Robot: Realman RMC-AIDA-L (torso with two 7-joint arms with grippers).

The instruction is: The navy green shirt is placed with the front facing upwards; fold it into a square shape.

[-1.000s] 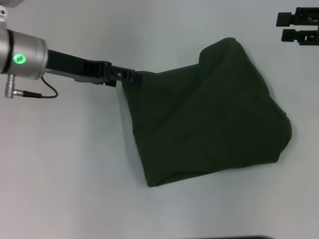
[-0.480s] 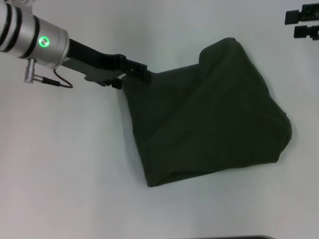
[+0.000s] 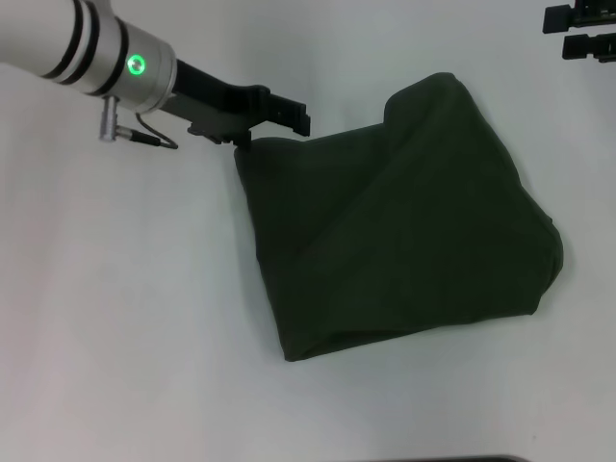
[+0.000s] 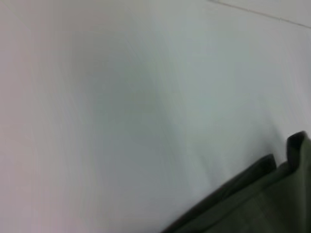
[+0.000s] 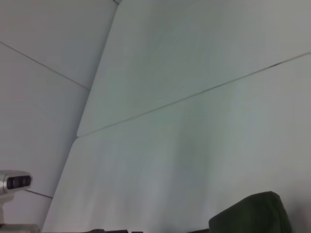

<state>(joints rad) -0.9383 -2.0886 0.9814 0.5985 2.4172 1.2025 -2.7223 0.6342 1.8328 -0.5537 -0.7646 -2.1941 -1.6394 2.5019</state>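
Now, folded navy green shirt (image 3: 404,221) on table (image 3: 125,318)

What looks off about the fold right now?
The navy green shirt is a lopsided bundle, not a square: its edges run at a slant, one far corner juts out and a diagonal crease crosses it. The left gripper sits at its far left corner; the right gripper is off to the far right.

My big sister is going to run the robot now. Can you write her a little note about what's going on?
Left gripper: at the far left corner of the navy green shirt, just above its edge; grip unclear.
Right gripper: parked at the far right, off the shirt.
Shirt: lying folded in a rough bundle on the white table, lettering hidden.
Done: main folds.
Left: square up the uneven edges.
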